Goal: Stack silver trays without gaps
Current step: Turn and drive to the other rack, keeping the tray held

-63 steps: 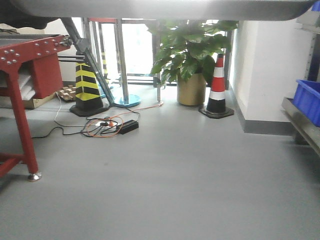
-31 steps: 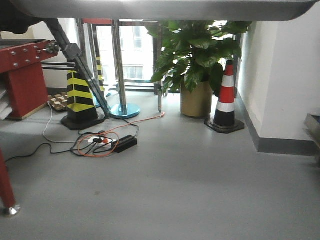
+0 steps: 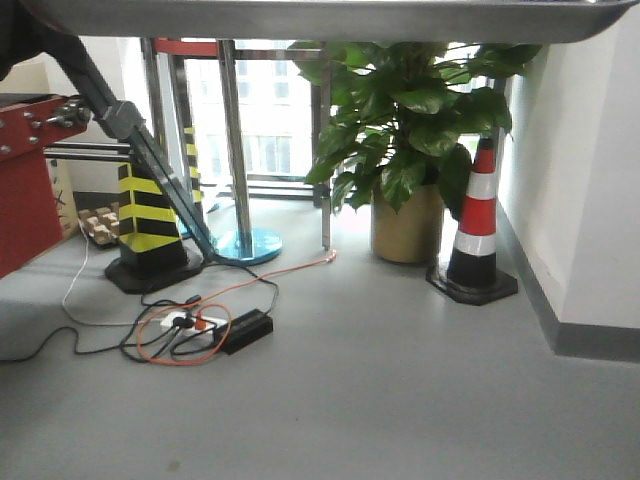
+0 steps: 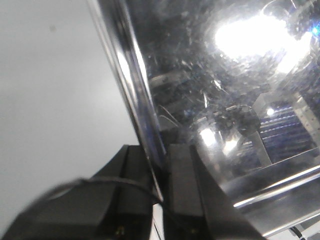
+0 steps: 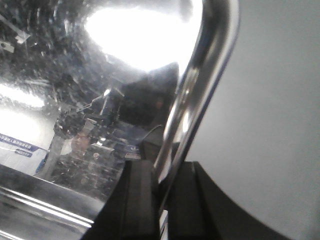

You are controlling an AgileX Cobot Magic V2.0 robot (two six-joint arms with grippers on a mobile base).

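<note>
A silver tray (image 3: pixel 330 15) spans the top edge of the front view, seen from below. In the left wrist view my left gripper (image 4: pixel 159 172) is shut on the tray's rolled rim (image 4: pixel 131 85), one black finger on each side; the shiny tray floor (image 4: pixel 225 90) fills the right. In the right wrist view my right gripper (image 5: pixel 161 187) is shut on the opposite rim (image 5: pixel 202 75), near a rounded corner; the reflective tray floor (image 5: pixel 90 85) lies to the left. Only one tray shows.
On the grey floor stand a red-white cone (image 3: pixel 477 235), a potted plant (image 3: pixel 405 150), a yellow-black post (image 3: pixel 148 215), a blue-based pole (image 3: pixel 240 240) and cables with a power strip (image 3: pixel 200 330). A red frame (image 3: pixel 30 170) is at left, a white wall (image 3: pixel 590 200) at right.
The view has advanced: the red frame slid further left, the blue bin and shelf left the right edge, the cone and plant grew nearer. The tray stays held overhead.
</note>
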